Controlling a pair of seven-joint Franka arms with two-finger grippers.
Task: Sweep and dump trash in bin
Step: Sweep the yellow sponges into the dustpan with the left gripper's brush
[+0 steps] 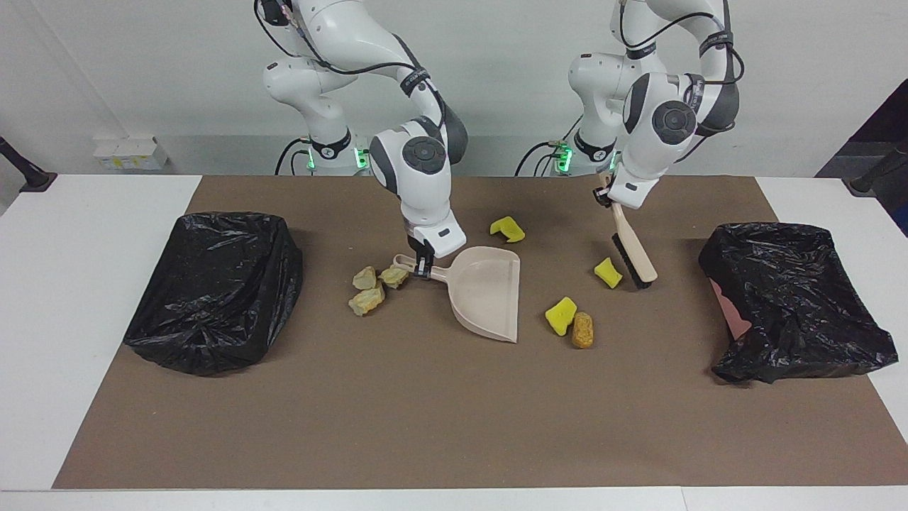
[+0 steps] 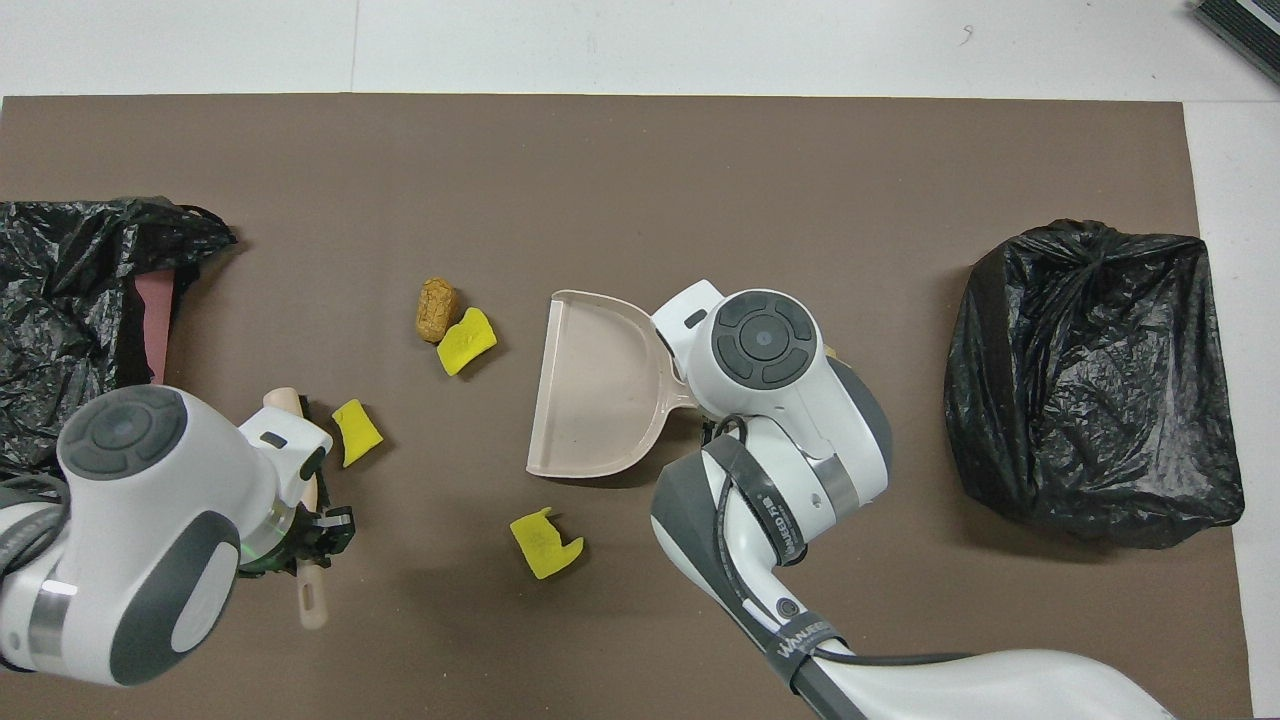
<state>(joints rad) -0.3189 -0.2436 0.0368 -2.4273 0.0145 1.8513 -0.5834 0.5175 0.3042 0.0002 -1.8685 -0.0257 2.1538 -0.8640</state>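
**Seven scraps lie loose on the mat while both arms hold their tools**

The trash is small and lumpy. Three pale beige lumps (image 1: 374,287) huddle touching one another just beside the dustpan (image 1: 488,292) handle, toward the right arm's end. A yellow chunk (image 1: 507,228) lies alone, nearer the robots than the pan. Another yellow chunk (image 1: 560,315) touches an orange-brown lump (image 1: 582,330) off the pan's open lip. The third yellow piece (image 1: 608,272) sits just beside the brush (image 1: 633,250) bristles.

The right gripper (image 1: 423,264) is clamped on the dustpan handle, pan tilted, its handle raised off the brown mat (image 1: 454,419). The left gripper (image 1: 605,196) is closed on the brush handle, brush slanting down.

Two black-bagged bins (image 1: 213,287) (image 1: 794,298) stand at the mat's ends, well apart from the scraps. The mat's stretch farthest from the robots lies bare.
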